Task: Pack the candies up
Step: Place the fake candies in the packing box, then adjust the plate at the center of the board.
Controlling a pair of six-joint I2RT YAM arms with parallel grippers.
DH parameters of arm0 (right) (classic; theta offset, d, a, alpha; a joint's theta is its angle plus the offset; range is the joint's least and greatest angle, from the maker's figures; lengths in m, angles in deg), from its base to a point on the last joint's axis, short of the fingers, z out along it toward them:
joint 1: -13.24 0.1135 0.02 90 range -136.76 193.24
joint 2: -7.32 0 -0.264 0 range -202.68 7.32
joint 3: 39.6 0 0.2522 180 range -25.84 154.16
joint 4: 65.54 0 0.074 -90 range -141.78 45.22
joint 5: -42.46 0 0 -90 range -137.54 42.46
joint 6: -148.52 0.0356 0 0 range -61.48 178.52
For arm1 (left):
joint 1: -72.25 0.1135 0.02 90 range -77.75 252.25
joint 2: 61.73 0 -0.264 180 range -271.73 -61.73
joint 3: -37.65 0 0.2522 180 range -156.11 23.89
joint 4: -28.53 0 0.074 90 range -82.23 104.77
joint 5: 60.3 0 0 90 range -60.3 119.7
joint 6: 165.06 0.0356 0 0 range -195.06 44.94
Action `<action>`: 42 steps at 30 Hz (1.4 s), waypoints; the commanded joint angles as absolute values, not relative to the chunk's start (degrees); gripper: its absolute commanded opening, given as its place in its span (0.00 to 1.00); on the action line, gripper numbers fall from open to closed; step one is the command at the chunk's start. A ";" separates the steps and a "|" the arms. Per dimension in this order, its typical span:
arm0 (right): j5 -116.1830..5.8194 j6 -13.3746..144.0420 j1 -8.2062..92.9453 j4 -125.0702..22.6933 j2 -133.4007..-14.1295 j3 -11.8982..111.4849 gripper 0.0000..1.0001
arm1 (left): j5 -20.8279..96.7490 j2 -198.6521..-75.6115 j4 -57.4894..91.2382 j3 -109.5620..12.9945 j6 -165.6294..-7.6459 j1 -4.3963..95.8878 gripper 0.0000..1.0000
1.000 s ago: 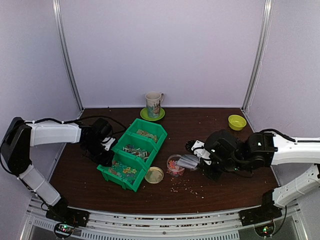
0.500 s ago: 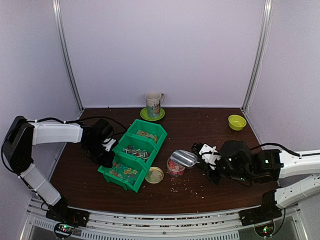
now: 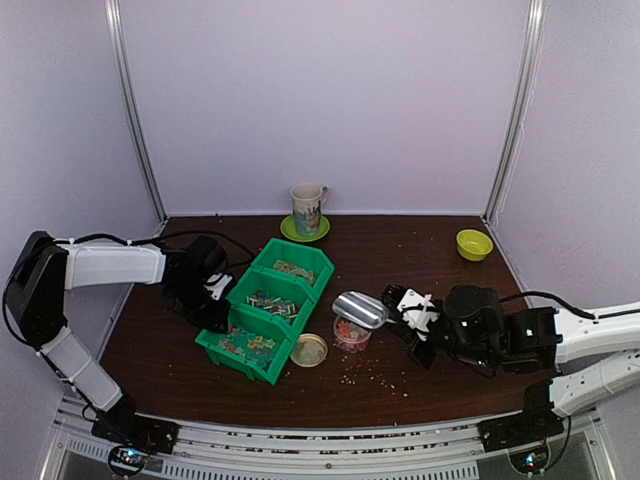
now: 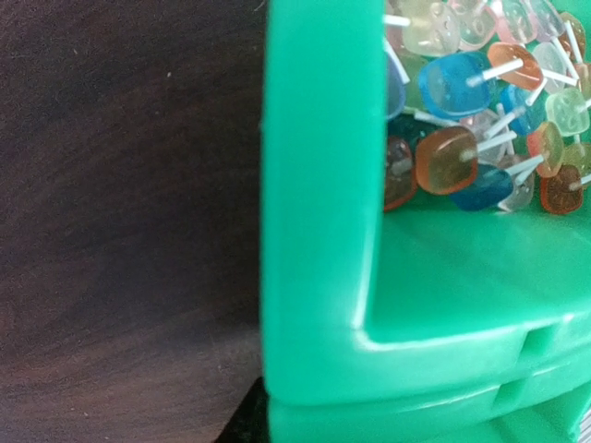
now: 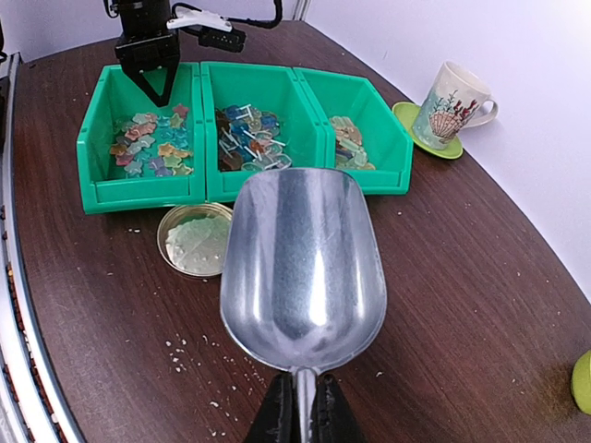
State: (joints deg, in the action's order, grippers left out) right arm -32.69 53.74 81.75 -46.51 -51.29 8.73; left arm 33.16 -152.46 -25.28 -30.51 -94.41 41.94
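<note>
My right arm has drawn back, lifting the emptied scoop (image 5: 305, 268) above the jar (image 3: 350, 336) that holds the candies (image 3: 348, 330), with my right gripper (image 5: 300, 417) clamped on its handle, and though I cannot tell how my left gripper (image 5: 152, 83) stands at the green bin (image 4: 314, 231), the pour seems done and the lid (image 3: 308, 350) likely comes next.

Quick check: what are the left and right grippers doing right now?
Left gripper: at the green bin wall; open or shut cannot be told.
Right gripper: shut on the scoop handle.
</note>
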 commanded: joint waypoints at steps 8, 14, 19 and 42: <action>-30.22 51.74 82.09 -48.76 -50.84 12.13 0.00 | 31.26 -145.25 -26.67 -32.51 -94.39 43.23 0.48; -30.84 52.05 82.10 -48.67 -51.57 12.35 0.00 | 32.55 -142.41 -26.87 -33.37 -94.75 43.61 0.51; -30.97 51.78 82.07 -48.32 -51.31 12.52 0.00 | 32.06 -143.20 -28.56 -38.16 -93.89 44.09 0.51; -31.64 53.11 82.17 -45.19 -52.53 15.40 0.00 | 38.81 -167.34 -28.22 -58.14 -95.17 47.30 0.47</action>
State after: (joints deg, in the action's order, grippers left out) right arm -31.86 52.52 81.75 -45.13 -52.21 13.36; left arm 37.73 -165.23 -28.47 -56.14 -94.76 47.16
